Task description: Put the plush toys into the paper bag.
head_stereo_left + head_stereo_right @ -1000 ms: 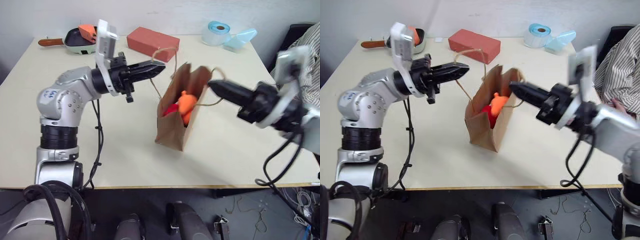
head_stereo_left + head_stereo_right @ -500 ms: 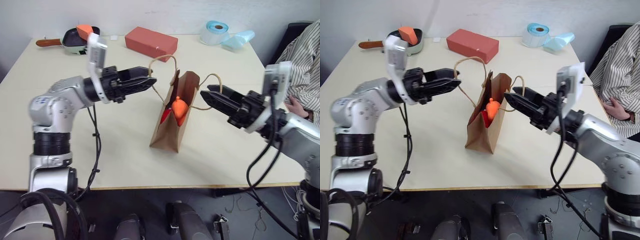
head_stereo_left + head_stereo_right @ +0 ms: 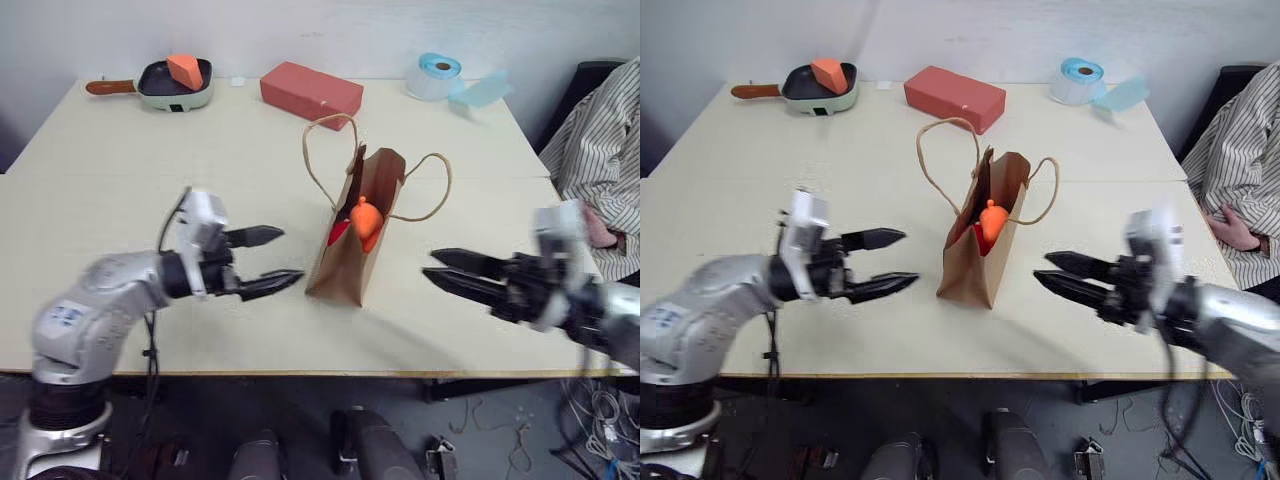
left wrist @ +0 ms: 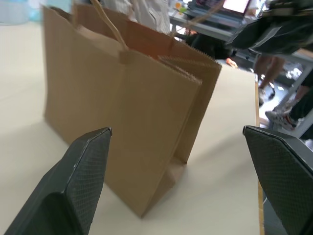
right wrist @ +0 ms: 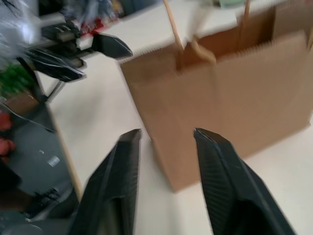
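The brown paper bag stands upright on the table's middle, mouth open, its cord handles sticking up free. Inside its mouth show the orange plush toy and, beside it, a bit of the red plush toy. My left gripper hovers just left of the bag, wide open and empty, pointing at the bag's side. My right gripper is to the bag's right, a short way off, its fingers apart with nothing between them.
At the table's far edge lie a red brick-shaped box, a green pan with an orange wedge, and a blue tape roll. A person in a striped shirt sits at the right.
Both arms have dropped and drawn back from the bag's handles. The left gripper has opened wide. The handles now stand free and the bag rests upright on the table.
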`<state>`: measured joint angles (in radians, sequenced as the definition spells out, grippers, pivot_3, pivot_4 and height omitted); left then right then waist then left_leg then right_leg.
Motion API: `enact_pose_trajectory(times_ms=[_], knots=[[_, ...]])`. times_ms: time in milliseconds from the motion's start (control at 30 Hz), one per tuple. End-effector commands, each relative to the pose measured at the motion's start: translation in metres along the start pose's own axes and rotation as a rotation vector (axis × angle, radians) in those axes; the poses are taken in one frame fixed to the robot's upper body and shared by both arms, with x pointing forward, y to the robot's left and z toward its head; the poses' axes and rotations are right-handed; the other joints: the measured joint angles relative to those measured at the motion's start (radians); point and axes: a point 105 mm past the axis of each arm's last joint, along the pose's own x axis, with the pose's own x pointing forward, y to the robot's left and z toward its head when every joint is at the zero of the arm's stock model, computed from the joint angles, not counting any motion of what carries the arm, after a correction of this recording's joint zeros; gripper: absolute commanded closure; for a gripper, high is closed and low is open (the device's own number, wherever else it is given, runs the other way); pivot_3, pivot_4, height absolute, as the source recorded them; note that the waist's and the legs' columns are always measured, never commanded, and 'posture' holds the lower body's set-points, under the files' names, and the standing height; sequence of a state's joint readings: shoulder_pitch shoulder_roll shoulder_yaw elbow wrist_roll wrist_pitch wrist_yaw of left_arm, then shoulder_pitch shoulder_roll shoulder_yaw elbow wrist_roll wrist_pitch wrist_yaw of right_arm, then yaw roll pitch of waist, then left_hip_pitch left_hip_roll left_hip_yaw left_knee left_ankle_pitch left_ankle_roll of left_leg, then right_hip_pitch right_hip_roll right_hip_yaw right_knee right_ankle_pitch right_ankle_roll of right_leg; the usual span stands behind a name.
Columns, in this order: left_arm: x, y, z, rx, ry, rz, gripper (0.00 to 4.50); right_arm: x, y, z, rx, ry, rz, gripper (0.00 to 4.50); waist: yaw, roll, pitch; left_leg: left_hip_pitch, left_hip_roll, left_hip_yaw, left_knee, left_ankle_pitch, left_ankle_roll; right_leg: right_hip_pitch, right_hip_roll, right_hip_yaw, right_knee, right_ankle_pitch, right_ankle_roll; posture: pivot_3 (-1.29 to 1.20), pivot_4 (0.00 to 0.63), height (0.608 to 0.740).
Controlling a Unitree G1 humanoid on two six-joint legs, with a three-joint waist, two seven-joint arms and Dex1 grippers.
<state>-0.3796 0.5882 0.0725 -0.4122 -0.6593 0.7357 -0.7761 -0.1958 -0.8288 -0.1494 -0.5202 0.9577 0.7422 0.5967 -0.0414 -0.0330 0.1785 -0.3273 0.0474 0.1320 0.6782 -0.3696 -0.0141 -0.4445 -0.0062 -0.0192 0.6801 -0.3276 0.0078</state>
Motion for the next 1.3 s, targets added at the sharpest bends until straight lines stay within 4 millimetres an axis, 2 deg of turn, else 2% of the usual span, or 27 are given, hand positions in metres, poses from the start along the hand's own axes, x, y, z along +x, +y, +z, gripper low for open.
enact_pose_trajectory(times_ms=[33, 67, 233, 433, 567, 633, 733, 900, 1033, 1133, 1233, 1300], knots=[[0.015, 0.007, 0.005, 0.068, -0.058, 0.012, 0.0, 0.039, -0.008, -0.016, -0.143, 0.036, -0.036, 4.25, 0.0, 0.0, 0.0, -0.001, 0.001, 0.0, 0.0, 0.0, -0.001, -0.001, 0.001, 0.0, 0.0, 0.0, 0.0, 0.0, 0.15, 0.74], [0.018, 0.008, 0.004, 0.079, -0.06, 0.007, 0.0, 0.048, -0.012, -0.018, -0.156, 0.032, -0.052, 4.49, 0.001, 0.0, 0.0, -0.001, 0.001, 0.0, 0.0, 0.001, -0.001, -0.002, 0.001, 0.0, 0.0, 0.0, 0.0, 0.0, 0.15, 0.74], [0.028, 0.011, 0.0, 0.112, -0.057, -0.006, 0.0, 0.078, -0.017, -0.019, -0.175, 0.004, -0.073, 4.49, 0.004, 0.001, 0.0, -0.007, 0.001, 0.0, 0.002, 0.001, -0.001, -0.008, 0.0, -0.002, 0.002, 0.0, -0.001, 0.0, 0.15, 0.74], [0.034, 0.012, -0.003, 0.131, -0.069, 0.007, 0.0, 0.09, -0.005, -0.018, -0.172, -0.012, -0.05, 4.49, 0.009, 0.001, 0.0, -0.008, 0.001, 0.0, 0.002, 0.0, 0.0, -0.008, -0.001, -0.003, 0.002, 0.0, -0.001, 0.0, 0.15, 0.74], [0.043, 0.032, -0.007, 0.152, -0.074, 0.146, 0.0, 0.092, 0.002, -0.014, -0.173, -0.024, -0.027, 4.49, 0.01, 0.001, 0.0, -0.007, 0.001, 0.0, 0.003, 0.0, 0.0, -0.008, -0.001, -0.003, 0.003, 0.0, -0.001, 0.0, 0.15, 0.74], [0.05, 0.034, -0.007, 0.148, -0.096, 0.158, 0.0, 0.091, 0.004, -0.012, -0.179, -0.03, -0.016, 4.49, 0.01, 0.001, 0.0, -0.007, 0.001, 0.0, 0.003, 0.0, 0.0, -0.008, -0.001, -0.003, 0.003, 0.0, -0.001, 0.0, 0.15, 0.74], [0.059, 0.033, -0.005, 0.127, -0.133, 0.134, 0.61, 0.09, 0.007, -0.01, -0.187, -0.037, -0.001, 4.5, 0.011, 0.001, 0.0, -0.008, 0.001, 0.0, 0.003, 0.0, 0.0, -0.008, -0.001, -0.004, 0.003, 0.0, -0.001, 0.0, 0.15, 0.74], [0.066, 0.035, -0.005, 0.129, -0.137, 0.115, 2.2, 0.087, 0.008, -0.008, -0.195, -0.04, 0.006, 4.5, 0.009, 0.001, 0.0, -0.007, 0.001, 0.0, 0.003, 0.0, 0.0, -0.008, -0.002, -0.004, 0.004, 0.0, -0.001, 0.0, 0.15, 0.74], [0.063, 0.042, -0.006, 0.136, -0.133, 0.108, 3.45, 0.076, 0.01, -0.005, -0.215, -0.051, 0.002, 4.5, 0.01, 0.001, 0.0, -0.007, 0.001, 0.0, 0.003, 0.0, 0.0, -0.008, -0.002, -0.004, 0.004, 0.0, -0.001, 0.0, 0.15, 0.74], [0.055, 0.041, -0.003, 0.131, -0.133, 0.026, 4.42, 0.051, 0.012, 0.006, -0.246, -0.08, -0.011, 4.5, 0.013, 0.001, 0.0, -0.008, 0.001, 0.0, 0.003, 0.0, 0.0, -0.008, -0.002, -0.005, 0.003, 0.0, -0.001, 0.0, 0.15, 0.74], [0.044, 0.028, 0.008, 0.096, -0.137, -0.175, 4.47, 0.011, 0.02, 0.022, -0.253, -0.106, 0.002, 4.5, 0.014, 0.001, 0.0, -0.008, 0.001, -0.001, 0.003, 0.0, 0.0, -0.007, -0.002, -0.006, 0.003, 0.0, -0.001, 0.0, 0.15, 0.74], [0.037, 0.022, 0.013, 0.093, -0.101, -0.313, 4.5, -0.024, 0.035, 0.033, -0.23, -0.108, 0.061, 4.13, 0.015, 0.001, 0.0, -0.009, 0.001, -0.002, 0.003, 0.0, 0.0, -0.007, -0.002, -0.007, 0.003, 0.0, -0.001, 0.0, 0.15, 0.74]])
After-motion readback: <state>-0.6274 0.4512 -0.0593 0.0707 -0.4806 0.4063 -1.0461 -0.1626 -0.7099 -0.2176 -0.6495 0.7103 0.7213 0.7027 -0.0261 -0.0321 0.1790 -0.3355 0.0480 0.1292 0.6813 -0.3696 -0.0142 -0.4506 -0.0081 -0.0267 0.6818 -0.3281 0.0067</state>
